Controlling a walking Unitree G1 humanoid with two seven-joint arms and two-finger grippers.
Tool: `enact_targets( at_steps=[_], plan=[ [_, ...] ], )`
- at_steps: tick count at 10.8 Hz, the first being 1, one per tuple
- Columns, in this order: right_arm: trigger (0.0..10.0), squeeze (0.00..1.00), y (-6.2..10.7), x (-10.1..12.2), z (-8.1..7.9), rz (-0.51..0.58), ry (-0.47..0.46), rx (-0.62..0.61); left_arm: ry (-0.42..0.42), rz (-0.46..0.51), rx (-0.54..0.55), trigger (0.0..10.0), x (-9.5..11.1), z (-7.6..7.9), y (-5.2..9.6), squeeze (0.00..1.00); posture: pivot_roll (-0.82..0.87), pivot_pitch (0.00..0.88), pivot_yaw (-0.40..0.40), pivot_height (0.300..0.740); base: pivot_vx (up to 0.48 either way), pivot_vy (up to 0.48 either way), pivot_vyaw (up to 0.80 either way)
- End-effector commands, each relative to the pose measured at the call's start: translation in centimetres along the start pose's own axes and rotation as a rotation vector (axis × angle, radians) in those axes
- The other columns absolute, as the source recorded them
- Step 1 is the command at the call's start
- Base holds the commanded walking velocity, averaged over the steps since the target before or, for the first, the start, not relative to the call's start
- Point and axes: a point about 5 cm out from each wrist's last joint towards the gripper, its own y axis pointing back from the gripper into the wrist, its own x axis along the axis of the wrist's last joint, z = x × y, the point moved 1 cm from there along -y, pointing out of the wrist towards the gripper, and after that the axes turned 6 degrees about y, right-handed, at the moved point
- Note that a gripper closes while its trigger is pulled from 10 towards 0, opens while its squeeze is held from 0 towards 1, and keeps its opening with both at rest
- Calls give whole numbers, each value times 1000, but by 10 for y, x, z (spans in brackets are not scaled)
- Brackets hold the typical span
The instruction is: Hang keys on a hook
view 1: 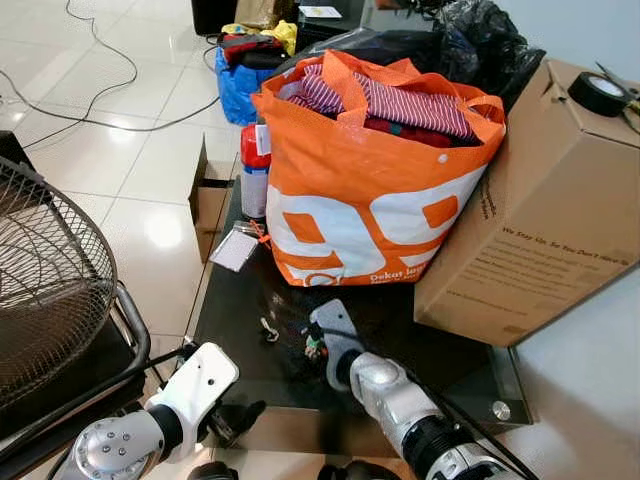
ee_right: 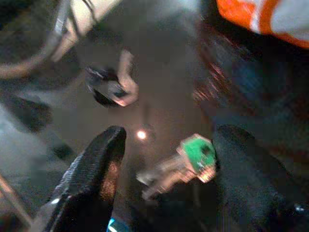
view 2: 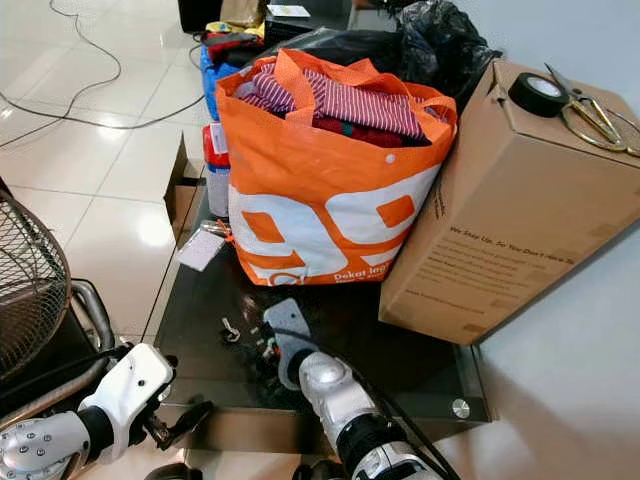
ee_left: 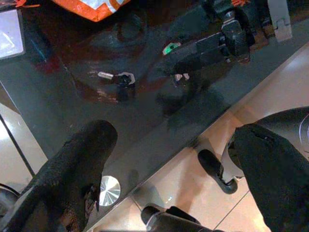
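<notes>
A bunch of keys with a green tag [ee_right: 195,154] lies on the black glass table [view 1: 240,300], in front of the orange bag. My right gripper [ee_right: 169,159] is low over it and open, one black finger [ee_right: 91,179] on each side of the keys, not closed on them. In the left eye view the keys [view 1: 313,347] sit right at that gripper's tip. A small silver key piece [view 1: 268,330] lies a little to their left. My left gripper [ee_left: 174,159] is open and hangs off the table's near edge [view 1: 235,420], holding nothing.
An orange shopping bag [view 1: 370,190] full of clothes and a tilted cardboard box [view 1: 540,220] with a tape roll [view 1: 598,92] and scissors [view 2: 590,115] take up the table's back. A fan cage [view 1: 45,290] stands at left. A bottle [view 1: 255,170], a white tag [view 1: 235,248] and floor cables lie beyond.
</notes>
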Motion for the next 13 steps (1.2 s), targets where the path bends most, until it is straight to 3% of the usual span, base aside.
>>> enact_targets(
  at_steps=[1, 2, 9, 13],
  plan=[
    [1961, 0, -3, -19, -40, -57, -56, 57, -4, 2, -12, 10000, 1, 3, 0, 0, 44, 121, -148, 740, 0, 0, 0],
    [0, 0, -3, -22, -37, -77, -63, 28, -4, 2, -12, 10000, 1, 3, 0, 0, 45, 120, -148, 740, 0, 0, 0],
    [0, 0, -2, -28, -28, -111, -160, -41, -12, 8, -29, 10000, 5, 2, -2, 0, 43, 118, -125, 740, 0, 0, 0],
    [0, 0, 1, -28, -18, -90, -198, -102, -46, 15, -96, 10000, 11, 5, -13, 0, -8, 113, -49, 740, 0, 0, 0]
  ],
)
